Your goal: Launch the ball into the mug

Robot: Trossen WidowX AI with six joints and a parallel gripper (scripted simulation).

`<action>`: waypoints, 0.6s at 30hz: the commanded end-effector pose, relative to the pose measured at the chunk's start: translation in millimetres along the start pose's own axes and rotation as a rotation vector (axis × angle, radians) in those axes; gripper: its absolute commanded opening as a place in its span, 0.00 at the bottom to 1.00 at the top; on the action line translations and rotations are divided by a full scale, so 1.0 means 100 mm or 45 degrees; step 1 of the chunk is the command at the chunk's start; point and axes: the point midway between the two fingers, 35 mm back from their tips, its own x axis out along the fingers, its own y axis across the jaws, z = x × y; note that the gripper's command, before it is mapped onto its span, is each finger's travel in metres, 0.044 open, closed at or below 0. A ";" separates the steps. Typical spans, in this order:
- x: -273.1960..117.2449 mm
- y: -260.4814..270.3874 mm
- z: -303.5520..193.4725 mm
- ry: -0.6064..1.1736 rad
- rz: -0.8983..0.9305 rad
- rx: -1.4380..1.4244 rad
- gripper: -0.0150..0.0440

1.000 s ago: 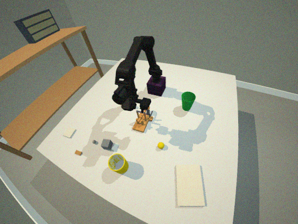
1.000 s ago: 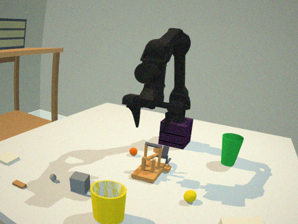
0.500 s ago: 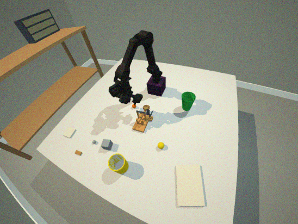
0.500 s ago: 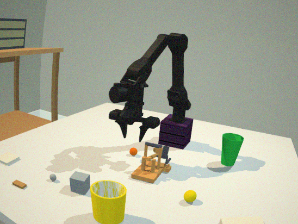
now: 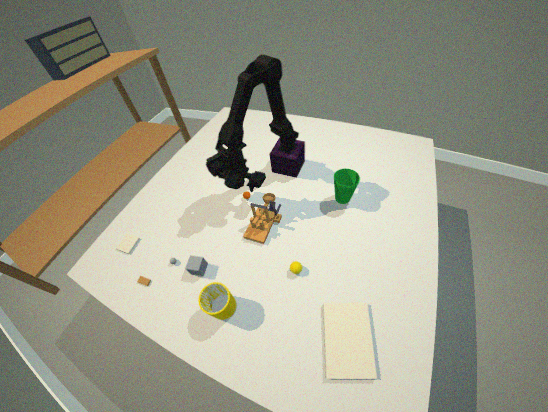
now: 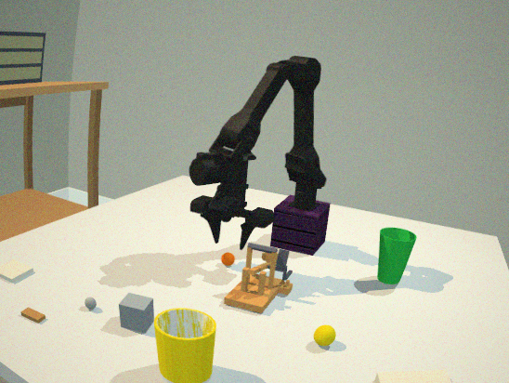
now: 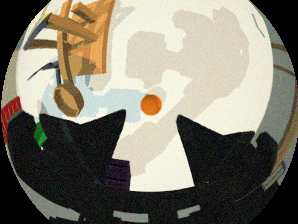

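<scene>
My Open Gripper Is Hovering Over the Orange Ball

At the center-left of the exterior frame, I am holding my gripper [image 5: 250, 188] [image 6: 229, 246] [image 7: 152, 115] wide, with nothing between its fingers. The orange ball [image 5: 246, 195] [image 6: 228, 258] [image 7: 151, 104] is resting below, near the catapult [image 5: 259, 233] [image 6: 251, 299] [image 7: 95, 37]; the yellow mug [image 5: 231, 306] [image 6: 187, 355] is standing at bottom left.

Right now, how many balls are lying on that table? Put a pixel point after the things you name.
3: an orange ball [image 5: 246, 195] [image 6: 228, 259] [image 7: 151, 105] beside the catapult [image 5: 257, 234] [image 6: 248, 300] [image 7: 94, 47], a yellow one [image 5: 295, 267] [image 6: 324, 336] nearer the white board's side, a small gray one [image 5: 173, 261] [image 6: 90, 303] near the gray cube [image 5: 196, 266] [image 6: 136, 312].
</scene>
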 end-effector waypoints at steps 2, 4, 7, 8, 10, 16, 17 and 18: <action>0.07 0.00 0.01 -0.008 0.003 -0.006 0.76; 0.11 0.00 0.01 -0.008 0.003 -0.006 0.76; 0.15 0.00 0.01 -0.008 0.003 -0.006 0.76; 0.17 0.00 0.01 -0.008 0.003 -0.006 0.76; 0.20 0.00 0.01 -0.008 0.003 -0.006 0.76; 0.30 0.00 0.01 -0.008 0.003 -0.007 0.76; 0.32 0.00 0.01 -0.008 0.003 -0.007 0.76; 0.33 0.00 0.01 -0.008 0.003 -0.006 0.76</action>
